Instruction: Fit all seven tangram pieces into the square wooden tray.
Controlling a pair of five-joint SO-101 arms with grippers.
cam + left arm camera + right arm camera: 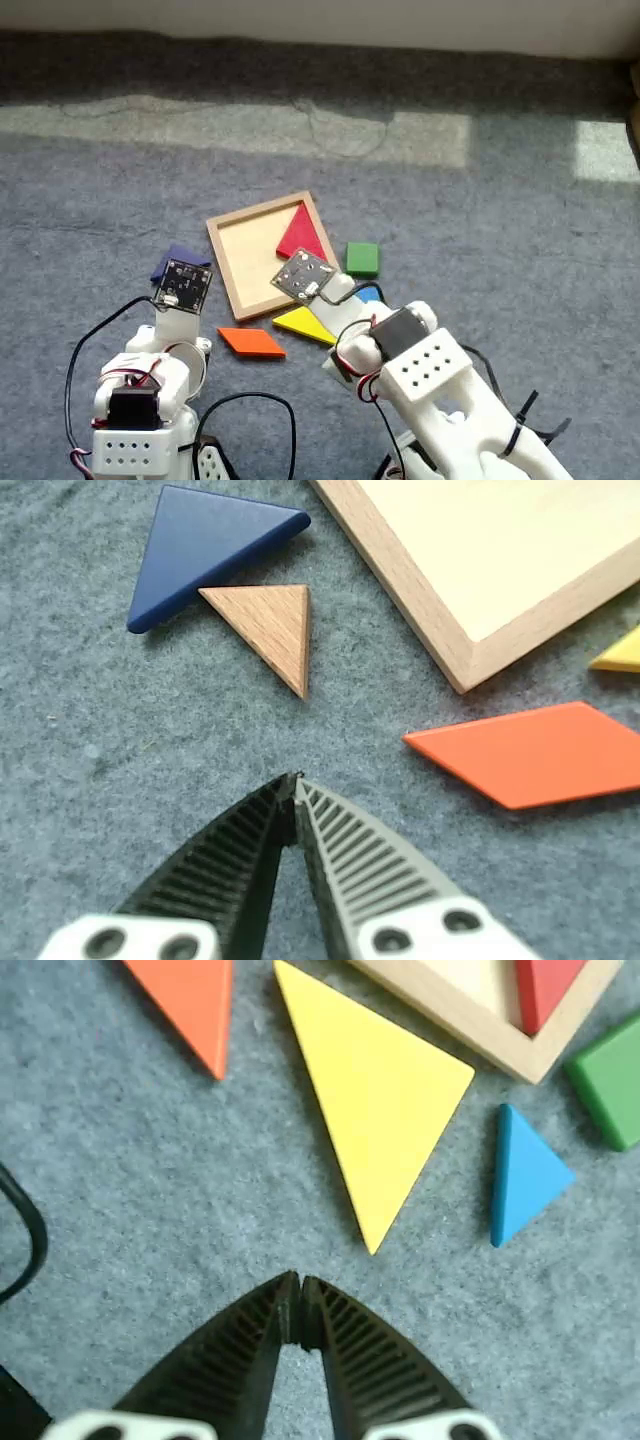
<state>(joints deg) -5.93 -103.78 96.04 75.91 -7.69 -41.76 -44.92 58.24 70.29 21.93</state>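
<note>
The square wooden tray (222, 268) lies at the table's middle with a red triangle (305, 235) inside it. Around the tray lie a green square (362, 258), a yellow triangle (305, 323) and an orange parallelogram (252, 342). My left gripper (295, 782) is shut and empty over the carpet, short of a small wooden triangle (268, 625) and a dark blue triangle (205, 545). My right gripper (300, 1282) is also shut and empty, its tips just short of the yellow triangle's (375, 1090) point. A light blue triangle (525, 1175) lies beside the yellow one.
Grey carpet covers the whole surface. Black cables (250, 400) loop between the two arm bases at the near edge. A pale wall strip (320, 20) bounds the far side, with open carpet beyond the tray.
</note>
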